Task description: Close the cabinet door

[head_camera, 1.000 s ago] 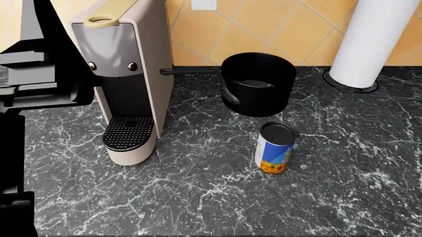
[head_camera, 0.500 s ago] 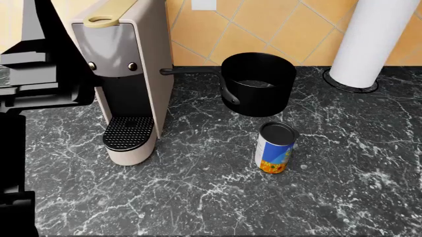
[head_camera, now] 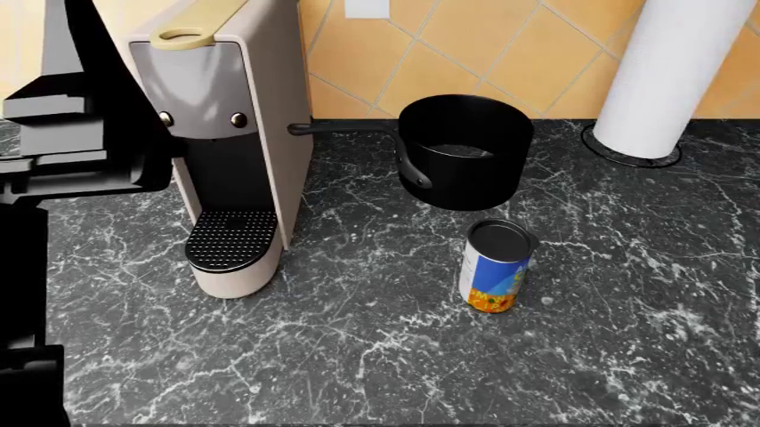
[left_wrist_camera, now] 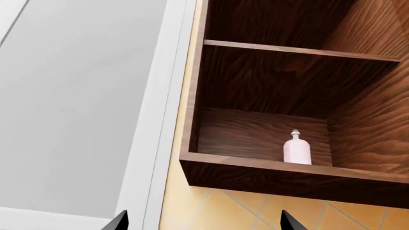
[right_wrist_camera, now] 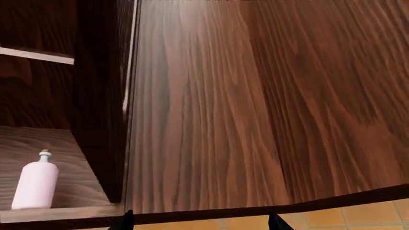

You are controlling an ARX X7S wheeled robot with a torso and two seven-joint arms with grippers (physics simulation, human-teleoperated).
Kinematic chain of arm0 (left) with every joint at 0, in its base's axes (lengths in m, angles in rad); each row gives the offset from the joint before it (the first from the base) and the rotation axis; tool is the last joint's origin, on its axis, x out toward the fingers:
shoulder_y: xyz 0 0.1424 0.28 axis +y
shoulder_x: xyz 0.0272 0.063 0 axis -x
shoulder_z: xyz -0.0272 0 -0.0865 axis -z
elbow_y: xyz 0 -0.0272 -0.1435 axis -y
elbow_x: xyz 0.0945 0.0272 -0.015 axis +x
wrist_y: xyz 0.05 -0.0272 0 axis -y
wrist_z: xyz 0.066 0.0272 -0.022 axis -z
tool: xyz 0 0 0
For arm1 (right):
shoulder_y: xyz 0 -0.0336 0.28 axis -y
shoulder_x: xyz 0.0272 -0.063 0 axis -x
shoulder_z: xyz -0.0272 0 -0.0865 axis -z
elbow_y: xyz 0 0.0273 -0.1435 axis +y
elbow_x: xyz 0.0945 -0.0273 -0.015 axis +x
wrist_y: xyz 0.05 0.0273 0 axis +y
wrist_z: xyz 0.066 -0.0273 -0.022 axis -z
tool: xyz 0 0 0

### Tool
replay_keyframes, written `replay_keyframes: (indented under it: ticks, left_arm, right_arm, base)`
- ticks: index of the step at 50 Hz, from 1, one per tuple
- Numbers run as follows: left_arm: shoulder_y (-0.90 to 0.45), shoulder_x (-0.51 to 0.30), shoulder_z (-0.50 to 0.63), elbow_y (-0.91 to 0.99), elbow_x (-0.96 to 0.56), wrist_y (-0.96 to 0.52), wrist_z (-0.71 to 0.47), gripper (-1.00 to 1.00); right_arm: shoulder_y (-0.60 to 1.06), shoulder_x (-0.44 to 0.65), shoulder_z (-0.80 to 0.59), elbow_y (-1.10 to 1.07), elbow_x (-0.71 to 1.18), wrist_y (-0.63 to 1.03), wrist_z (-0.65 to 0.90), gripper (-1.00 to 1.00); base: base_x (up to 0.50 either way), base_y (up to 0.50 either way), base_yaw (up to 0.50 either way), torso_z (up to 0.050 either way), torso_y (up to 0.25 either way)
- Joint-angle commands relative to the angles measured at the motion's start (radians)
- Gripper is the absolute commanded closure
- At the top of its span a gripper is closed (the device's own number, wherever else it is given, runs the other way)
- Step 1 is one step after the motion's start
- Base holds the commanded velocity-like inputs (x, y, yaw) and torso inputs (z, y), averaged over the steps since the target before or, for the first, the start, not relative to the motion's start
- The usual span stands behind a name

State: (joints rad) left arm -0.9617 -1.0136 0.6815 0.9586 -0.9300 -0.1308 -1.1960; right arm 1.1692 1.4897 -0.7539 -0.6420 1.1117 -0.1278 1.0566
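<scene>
left wrist view: open cabinet [left_wrist_camera: 268,96], 2 shelves, 1 pink bottle [left_wrist_camera: 297,149] lower centre, no label legible; left claw [left_wrist_camera: 201,221] tips apart, mostly cut off.
head view: 1 can [head_camera: 494,266] w/ unreadable label, 1 pot [head_camera: 464,149], 1 coffee machine [head_camera: 226,142] on surface [head_camera: 392,356].
right wrist view: cabinet door [right_wrist_camera: 255,105] fills centre and right, open shelves at left; right claw [right_wrist_camera: 201,223] tips apart.

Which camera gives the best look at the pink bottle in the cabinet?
The right wrist view: the pink bottle appears large on its shelf. The left wrist view shows it smaller, farther back. The head view misses it.

Bottle [left_wrist_camera: 297,150] on lower cabinet shelf [left_wrist_camera: 255,139].
</scene>
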Motion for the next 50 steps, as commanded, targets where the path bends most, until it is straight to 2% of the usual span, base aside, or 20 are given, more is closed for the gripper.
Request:
replay_keyframes:
  ticks: [1,19,24,35,50]
  left_arm:
    - [-0.001,0.0,0.001,0.0,0.0,-0.001,0.0,-1.0]
    - [0.007,0.005,0.005,-0.006,0.01,0.002,0.005,-1.0]
    - [0.008,0.004,0.006,-0.006,0.01,0.003,0.007,-1.0]
    - [0.006,0.002,0.003,-0.006,0.006,0.003,0.007,-1.0]
    - [0.005,0.005,0.006,-0.008,0.002,0.0,0.008,-1.0]
  right_arm:
    - [0.024,0.011,0.027,0.03,0.036,0.01,-0.03,-1.0]
    - [0.104,0.015,0.096,0.054,0.085,0.117,-0.081,-1.0]
    - [0.155,-0.022,0.124,0.067,0.094,0.196,-0.114,-1.0]
    - [0.183,-0.086,0.131,0.141,0.109,0.245,-0.163,-1.0]
    - [0.221,-0.115,0.143,0.174,0.109,0.302,-0.195,-1.0]
  base:
    - [0.0,0.0,0.0,0.0,0.0]
    - [0.0,0.0,0.0,0.0,0.0]
    - [0.0,0.0,0.0,0.0,0.0]
    - [0.0,0.0,0.0,0.0,0.0]
    - [0.0,0.0,0.0,0.0,0.0]
